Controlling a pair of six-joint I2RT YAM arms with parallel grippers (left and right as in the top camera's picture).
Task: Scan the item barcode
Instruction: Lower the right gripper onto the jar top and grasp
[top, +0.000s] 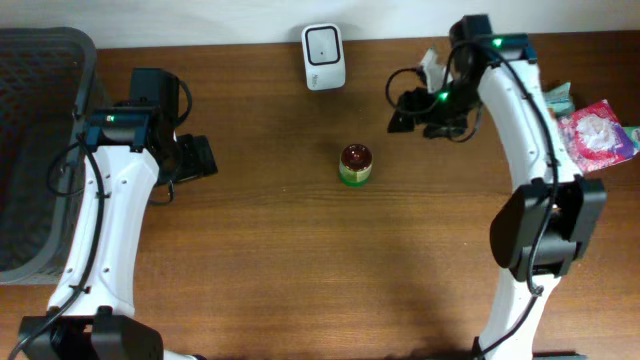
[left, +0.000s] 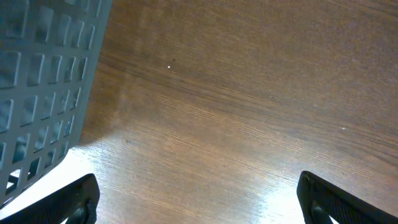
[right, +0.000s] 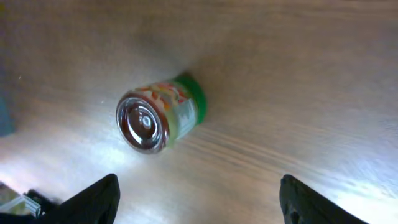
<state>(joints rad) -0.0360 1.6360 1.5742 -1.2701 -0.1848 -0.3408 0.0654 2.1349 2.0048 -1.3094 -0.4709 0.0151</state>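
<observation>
Right pincer (right: 199, 199) sits closest to its wrist cam, fingers apart w/ nothing between them, hovering over bare desk (top: 300, 260). Jar (right: 158, 115) is just ahead of it, not touching, mid-desk, between scanner (top: 324, 56) at the back edge and the front. Left pincer (left: 199, 199) is also spread wide and empty, next to the grey basket (top: 40, 150), well apart from the jar. Step in hand, prob.: approach for pickup; no grasp yet, scan not started. Next move needs the right pincer lowered around the jar body, closed, then the label barcode turned toward the scanner; barcode spot is too small to tell. Containers: the visible part of the basket shows nothing inside; jar has a green band at one end and a dark reddish end facing up, contents unclear. Colourful packets (top: 597, 130) lie at the far right.
</observation>
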